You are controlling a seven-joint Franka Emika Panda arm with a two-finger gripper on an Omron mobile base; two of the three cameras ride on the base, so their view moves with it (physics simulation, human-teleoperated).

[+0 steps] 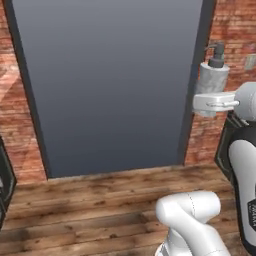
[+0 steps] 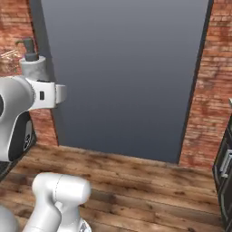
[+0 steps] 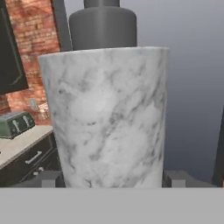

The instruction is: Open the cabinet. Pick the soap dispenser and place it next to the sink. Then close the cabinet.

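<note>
The soap dispenser [image 1: 211,80] [image 2: 34,68] is a pale marbled cylinder with a dark pump head, held upright in the air in front of the brick wall. My gripper [image 1: 212,97] [image 2: 40,84] is shut on its lower body from the side. In the hand view the marbled bottle [image 3: 109,118] stands close up between the two finger tips [image 3: 48,178], with my gripper [image 3: 111,177] around its base. The sink is out of view.
A large grey pane in a dark frame [image 1: 110,85] [image 2: 127,77] stands ahead between brick walls, above a wooden plank surface [image 1: 75,210]. A green toaster [image 3: 15,122] sits on a counter with dark drawers [image 3: 30,159]. A dark unit [image 2: 224,163] stands at the right.
</note>
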